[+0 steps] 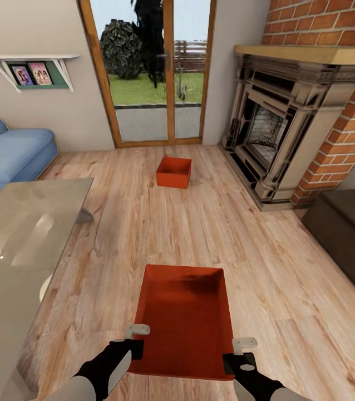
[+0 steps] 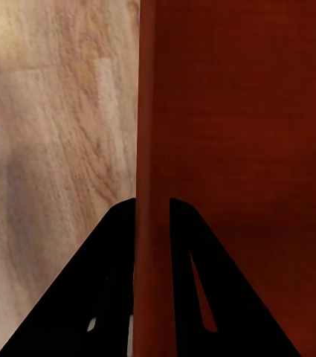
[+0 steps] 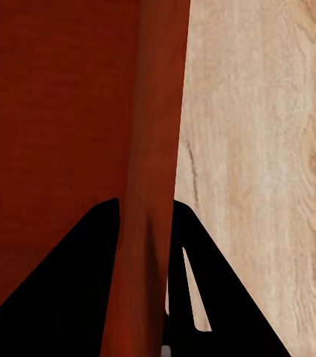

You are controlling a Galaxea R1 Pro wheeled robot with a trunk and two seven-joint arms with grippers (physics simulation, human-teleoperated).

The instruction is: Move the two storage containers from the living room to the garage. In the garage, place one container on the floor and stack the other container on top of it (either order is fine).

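The near orange-red ribbed plastic bin [image 1: 184, 317] is held up between my two grippers, and the far matching orange-red bin [image 1: 173, 172] sits on pale, grained wood-plank flooring [image 1: 255, 267]. At far left is a soft blue sofa [image 1: 10, 153]; at right, a red-brick fireplace [image 1: 344, 128] with dark metal surround and a dark brown chest [image 1: 347, 234].
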